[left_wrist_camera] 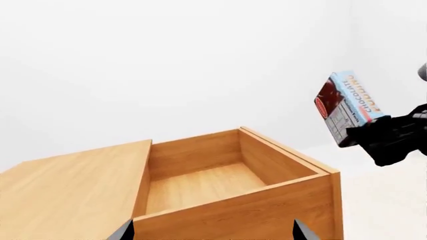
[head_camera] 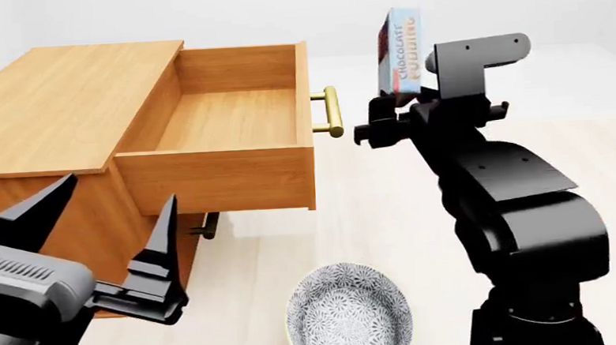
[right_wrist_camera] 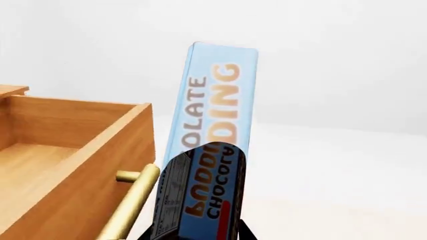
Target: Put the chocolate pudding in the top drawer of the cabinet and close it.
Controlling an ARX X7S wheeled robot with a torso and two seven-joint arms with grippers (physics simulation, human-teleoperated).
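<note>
Head view shows the right gripper (head_camera: 398,104) clamped on the lower end of the chocolate pudding (head_camera: 398,51), holding the box upright in the air just beside the brass handle (head_camera: 332,111) of the top drawer (head_camera: 226,121). That drawer is pulled fully out of the cabinet (head_camera: 61,102) and its inside is bare wood. Low at the near side, the left gripper (head_camera: 105,223) hangs with its fingers spread, holding nothing, and a patterned bowl (head_camera: 349,313) sits on the floor.
</note>
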